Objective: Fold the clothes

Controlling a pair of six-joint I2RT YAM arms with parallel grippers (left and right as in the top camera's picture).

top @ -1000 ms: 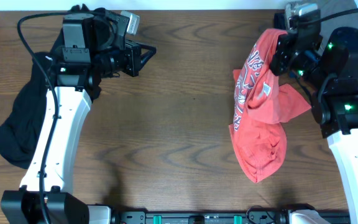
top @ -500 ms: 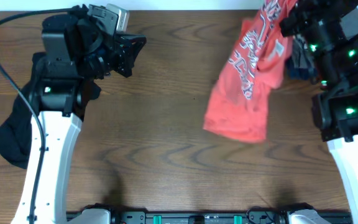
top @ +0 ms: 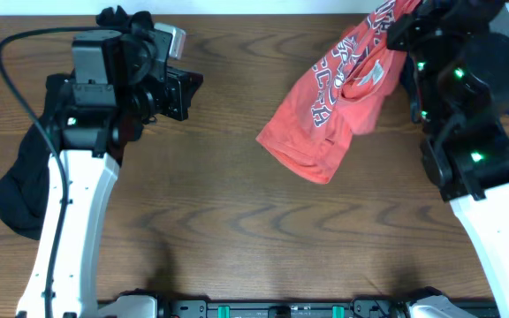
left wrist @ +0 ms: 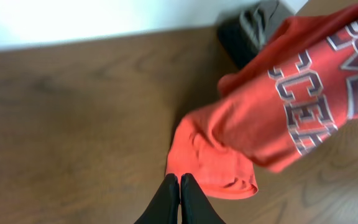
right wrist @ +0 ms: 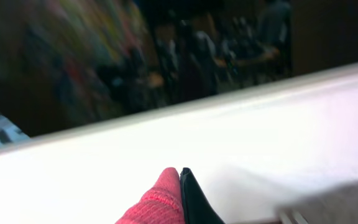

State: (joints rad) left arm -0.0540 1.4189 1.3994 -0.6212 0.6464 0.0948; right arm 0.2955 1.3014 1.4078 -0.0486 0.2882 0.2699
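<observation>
A red T-shirt (top: 330, 106) with grey lettering hangs in the air over the table's upper right. My right gripper (top: 405, 11) is shut on its top edge at the far edge; the red fabric (right wrist: 160, 202) covers one fingertip in the right wrist view. My left gripper (top: 193, 88) is shut and empty, raised at the upper left and pointing right toward the shirt. In the left wrist view the closed fingertips (left wrist: 179, 180) sit just in front of the shirt's lower hem (left wrist: 216, 171). A black garment (top: 25, 177) lies crumpled at the left edge.
A dark grey garment (top: 506, 62) lies at the far right corner; it also shows in the left wrist view (left wrist: 250, 28). The brown wooden table (top: 219, 221) spans the view. The white arm links stand along both sides.
The right arm has swung the red shirt up and leftward, off the table; it now hangs spread out. The left arm has turned toward the shirt.
</observation>
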